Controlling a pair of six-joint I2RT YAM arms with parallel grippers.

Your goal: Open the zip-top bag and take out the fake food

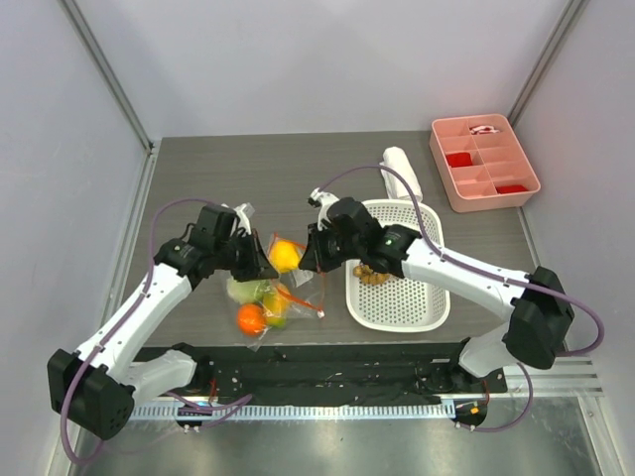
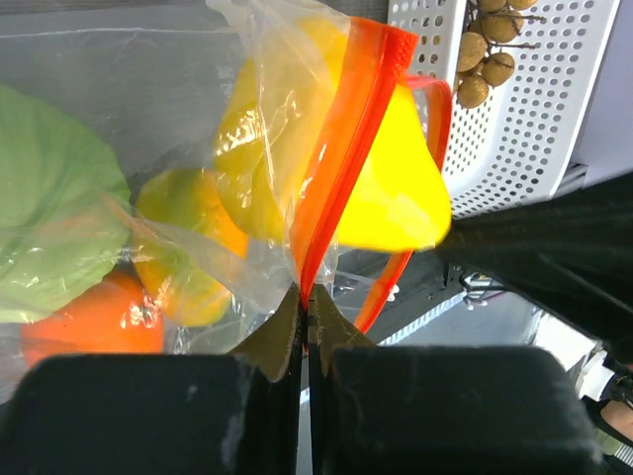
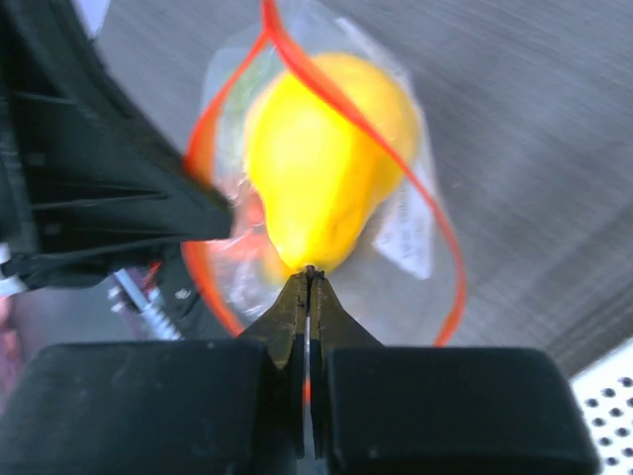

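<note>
The zip-top bag [image 1: 266, 297] is held up by its mouth between my two grippers, its orange-red zip strip [image 2: 346, 148] pulled apart into an open loop [image 3: 450, 247]. A yellow lemon [image 1: 286, 255] fills the mouth. Deeper inside are a green fruit [image 2: 49, 228], a mango [image 2: 183, 242] and an orange [image 1: 251, 318]. My left gripper [image 2: 305, 294] is shut on one side of the zip strip. Within the open mouth my right gripper [image 3: 311, 272] is shut, right at the lemon's [image 3: 326, 168] pointed tip. Brown longans [image 1: 371, 274] lie in the basket.
The white perforated basket [image 1: 402, 302] stands just right of the bag, under my right arm. A pink compartment tray [image 1: 483, 164] sits at the back right, with a white roll [image 1: 402, 171] beside it. Grey walls close in both sides.
</note>
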